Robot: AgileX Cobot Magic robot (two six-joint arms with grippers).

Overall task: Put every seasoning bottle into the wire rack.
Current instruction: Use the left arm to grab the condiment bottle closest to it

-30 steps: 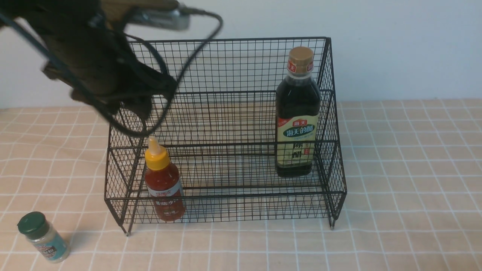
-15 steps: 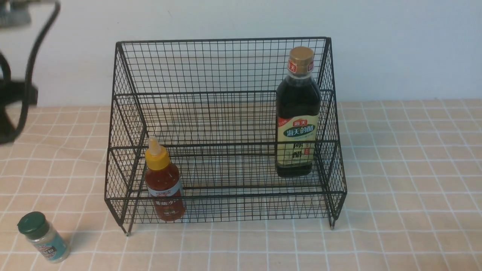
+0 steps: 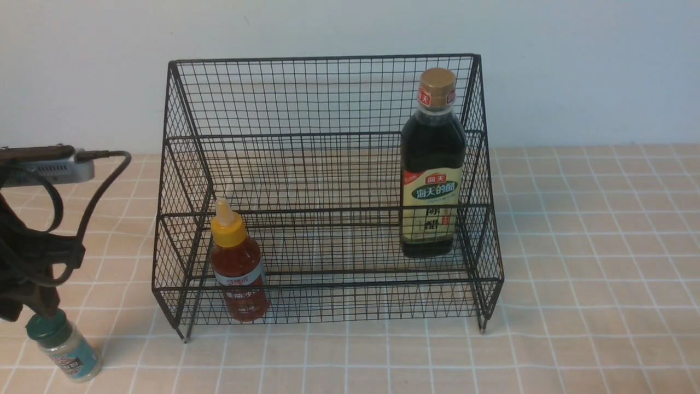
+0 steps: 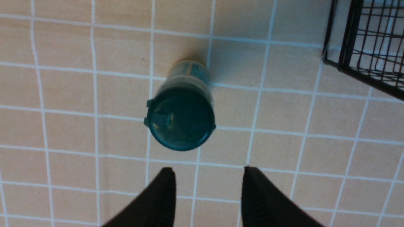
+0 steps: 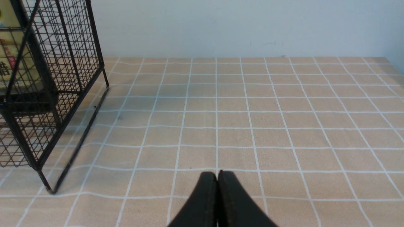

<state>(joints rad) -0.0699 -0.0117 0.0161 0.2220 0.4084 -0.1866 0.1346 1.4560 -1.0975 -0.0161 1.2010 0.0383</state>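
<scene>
**Black wire rack (image 3: 328, 57) holds two bottles; green-lidded jar (image 3: 63, 345) stands outside it**

The rack sits in the middle of the bench, on a peach checked cloth (image 3: 590, 246), with its tall back toward the white wall (image 3: 574, 71). The dark-liquid bottle (image 3: 432, 169), with its gold cap and cream-green label, stands upright at the rack's right end on the rear, higher step. The red sauce bottle (image 3: 238, 268) with the yellow nozzle cap stands upright at the left end of the front, lower step. Both are inside the mesh and well apart from each other.

The jar stands upright on the cloth near the bench's front-left corner, clear of the rack's front-left foot.

The left gripper (image 4: 209, 176) hangs just above the jar, its dark body at the bench's left edge and a black cable (image 3: 104, 175) looping beside it. Its fingers (image 4: 164, 195) stand parted, and only bare cloth lies between them. In the left wrist view the green lid sits just beyond the tips (the front view cannot settle whether anything touches the lid). It holds nothing.

The right gripper (image 5: 217, 176) is over bare cloth on the right side of the bench, in front of the rack and to its right. Its fingertips are pressed together with nothing between them.
</scene>
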